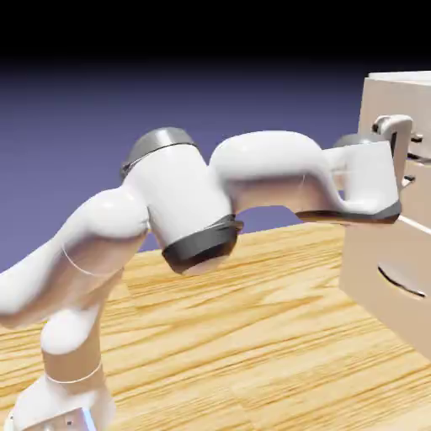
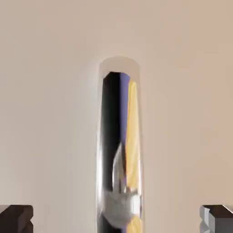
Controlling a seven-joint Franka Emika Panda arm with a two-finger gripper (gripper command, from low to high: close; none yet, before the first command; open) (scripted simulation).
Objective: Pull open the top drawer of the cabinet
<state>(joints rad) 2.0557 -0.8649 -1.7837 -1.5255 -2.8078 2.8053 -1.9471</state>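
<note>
While straddling the handle (image 2: 119, 150) of the top drawer (image 2: 50, 91), gripper (image 2: 119, 218) not yet clamped, fingertips (image 2: 16, 219) apart at 9 and 3 o'clock; reaching the cabinet (image 1: 383, 278) at 3 o'clock; handle likely stiff, slick metal, best gripped mid-bar.

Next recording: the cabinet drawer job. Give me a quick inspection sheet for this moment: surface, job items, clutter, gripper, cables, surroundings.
Surface: wooden table, bare where visible.
Job's things: pale beige cabinet at the exterior view's right edge; top drawer behind the hand; its shiny handle fills the middle of the hand view, between the fingertips; how far the drawer is out cannot be told.
Clutter: nothing seen.
Grippers: gripper at the top drawer's handle, one fingertip on each side, both well clear of it; jaws open.
Cables: nothing seen.
Surroundings: plain blue-violet backdrop.
</note>
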